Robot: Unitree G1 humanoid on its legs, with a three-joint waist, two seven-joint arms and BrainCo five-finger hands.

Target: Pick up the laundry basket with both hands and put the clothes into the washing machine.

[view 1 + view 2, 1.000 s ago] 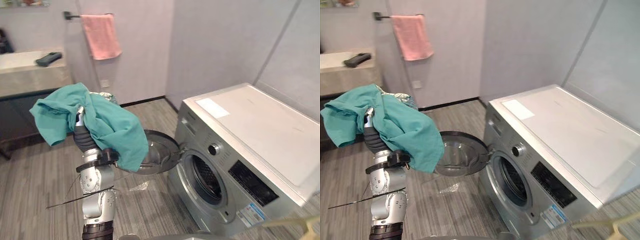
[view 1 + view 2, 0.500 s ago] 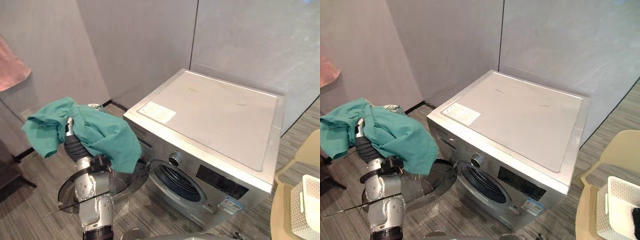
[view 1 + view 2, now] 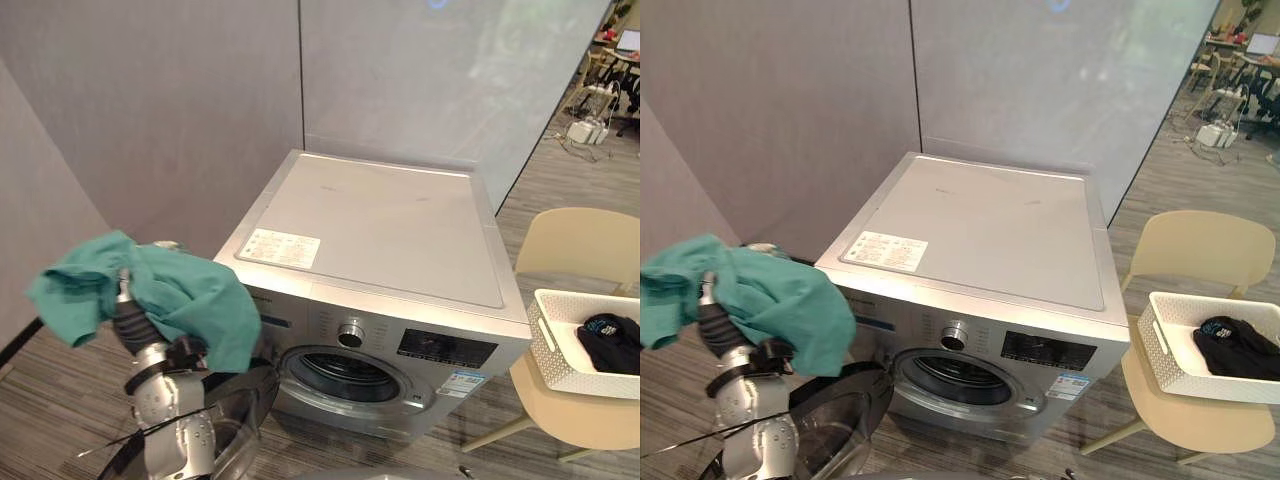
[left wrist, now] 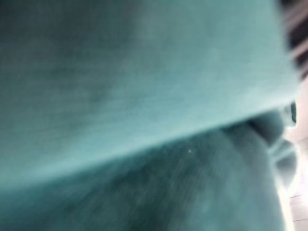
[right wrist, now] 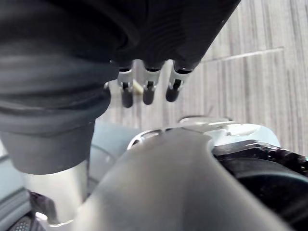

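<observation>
A teal cloth [image 3: 170,295] hangs draped over my raised left arm [image 3: 165,405] at the lower left, covering the hand; the same cloth [image 4: 144,96] lies right against the left wrist camera. The silver washing machine [image 3: 380,230] stands in the middle, its round drum opening [image 3: 345,375] uncovered and its glass door [image 3: 235,410] swung out beside my left arm. A white laundry basket [image 3: 560,345] with dark clothes [image 3: 612,340] in it rests on a beige chair [image 3: 580,240] at the right. My right hand [image 5: 147,91] hangs over the floor, fingers straight and holding nothing.
Grey wall panels close in behind and to the left of the machine. Wood-look floor [image 3: 600,455] runs in front of the machine and round the chair. Desks and chairs [image 3: 600,90] stand far off at the back right.
The camera has swung to the right: the pink towel and counter have left the view, and the chair with the basket has come in. My left arm still holds the teal cloth up.
</observation>
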